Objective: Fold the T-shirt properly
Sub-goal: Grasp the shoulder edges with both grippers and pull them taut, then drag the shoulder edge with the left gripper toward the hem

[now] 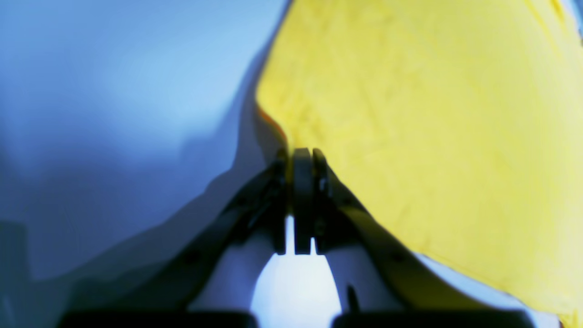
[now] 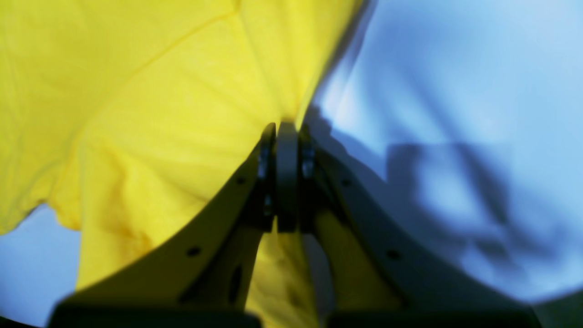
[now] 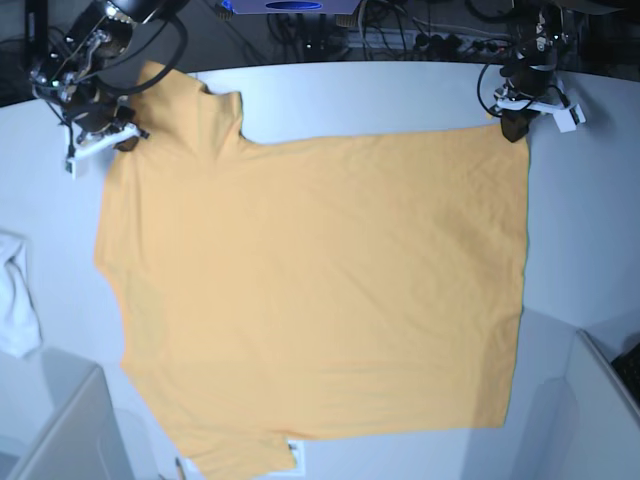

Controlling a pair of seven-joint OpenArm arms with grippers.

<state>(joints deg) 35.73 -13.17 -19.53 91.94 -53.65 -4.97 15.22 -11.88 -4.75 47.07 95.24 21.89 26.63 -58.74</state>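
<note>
The yellow-orange T-shirt [image 3: 310, 290] lies spread flat on the white table [image 3: 580, 230], its sleeve end toward the left of the base view. My right gripper [image 3: 125, 138] sits at the shirt's far left part, near the sleeve. In the right wrist view this gripper [image 2: 286, 127] is shut on the T-shirt [image 2: 159, 114], and folds fan out from its tips. My left gripper [image 3: 513, 128] is at the shirt's far right corner. Its fingers [image 1: 301, 152] are pressed together right at the cloth's edge [image 1: 432, 136].
A small white cloth [image 3: 18, 295] lies at the table's left edge. Grey box-like corners stand at the bottom left [image 3: 60, 430] and bottom right [image 3: 590, 400]. Cables and equipment [image 3: 400, 30] line the far edge behind the table.
</note>
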